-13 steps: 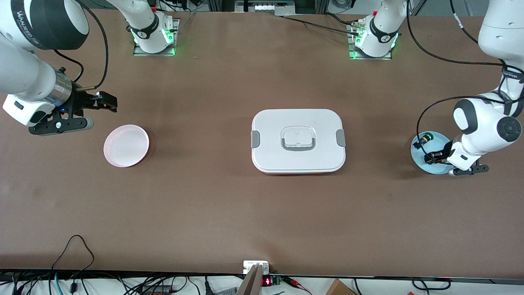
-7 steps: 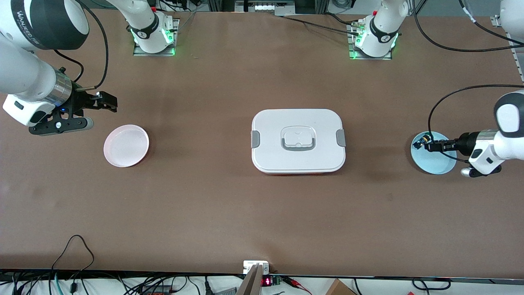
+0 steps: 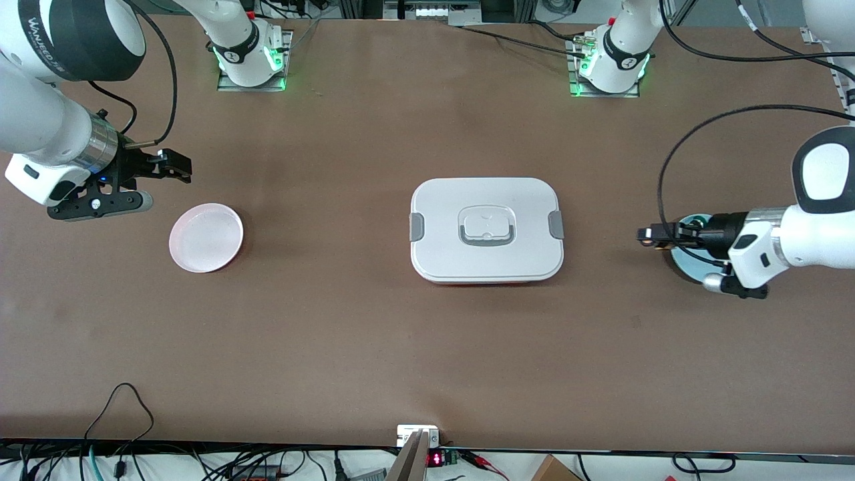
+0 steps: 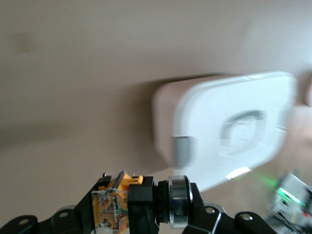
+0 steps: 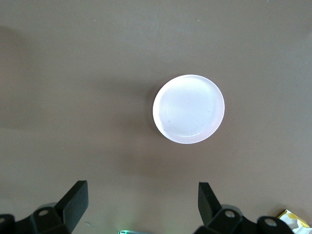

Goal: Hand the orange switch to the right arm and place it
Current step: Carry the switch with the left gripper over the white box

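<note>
Your orange switch [image 4: 127, 204] sits clamped in the left tool [image 3: 649, 235], in the air at the blue dish's [image 3: 688, 266] nine o'clock edge. The right tool [image 3: 165, 170] waits with jaws wide near the empty pink dish [image 3: 206, 237]. The white box [image 3: 486, 229] is lidded.

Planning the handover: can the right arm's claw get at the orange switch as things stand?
Probably not yet. The left claw holds the orange switch by the blue plate, while the open right claw waits near the pink plate, the white box lying between.

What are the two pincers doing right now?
Left pincer: shut on the orange switch.
Right pincer: open, holding nothing.
</note>
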Controlling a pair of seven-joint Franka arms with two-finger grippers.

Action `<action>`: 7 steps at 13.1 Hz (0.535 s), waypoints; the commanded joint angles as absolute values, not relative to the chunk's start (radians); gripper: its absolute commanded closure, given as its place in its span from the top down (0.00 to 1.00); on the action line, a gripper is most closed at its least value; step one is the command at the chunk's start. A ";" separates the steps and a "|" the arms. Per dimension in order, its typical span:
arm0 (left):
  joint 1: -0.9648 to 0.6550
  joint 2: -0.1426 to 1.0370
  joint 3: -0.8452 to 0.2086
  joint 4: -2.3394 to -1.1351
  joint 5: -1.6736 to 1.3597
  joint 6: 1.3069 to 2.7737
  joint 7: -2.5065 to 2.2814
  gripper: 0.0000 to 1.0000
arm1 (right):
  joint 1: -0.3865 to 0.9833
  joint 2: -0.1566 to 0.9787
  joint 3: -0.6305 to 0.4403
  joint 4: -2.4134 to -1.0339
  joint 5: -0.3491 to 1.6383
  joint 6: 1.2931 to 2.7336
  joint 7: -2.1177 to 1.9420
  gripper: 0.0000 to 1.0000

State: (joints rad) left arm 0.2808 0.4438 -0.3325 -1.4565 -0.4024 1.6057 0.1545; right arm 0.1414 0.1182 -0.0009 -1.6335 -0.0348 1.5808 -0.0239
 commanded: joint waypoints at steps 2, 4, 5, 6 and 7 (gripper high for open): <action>0.288 0.471 -0.370 -1.442 -0.611 1.582 0.467 0.02 | 0.141 0.123 -0.003 -1.618 -0.018 1.575 -0.026 1.00; 0.243 0.475 -0.385 -1.447 -0.722 1.589 0.547 0.02 | 0.144 0.123 -0.003 -1.618 -0.020 1.575 -0.026 1.00; 0.212 0.486 -0.387 -1.447 -0.786 1.614 0.576 0.02 | 0.143 0.123 -0.003 -1.618 -0.020 1.574 -0.026 1.00; 0.171 0.500 -0.388 -1.447 -0.842 1.658 0.647 0.02 | 0.143 0.123 -0.003 -1.618 -0.020 1.574 -0.026 1.00; 0.129 0.512 -0.388 -1.447 -0.895 1.707 0.726 0.01 | 0.144 0.121 -0.003 -1.617 -0.020 1.574 -0.026 1.00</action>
State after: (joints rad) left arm 0.1972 0.4844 -0.3866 -1.4573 -0.8078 1.6409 0.6046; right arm 0.1415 0.1182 -0.0010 -1.6334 -0.0348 1.5808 -0.0239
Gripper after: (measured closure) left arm 0.269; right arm 0.000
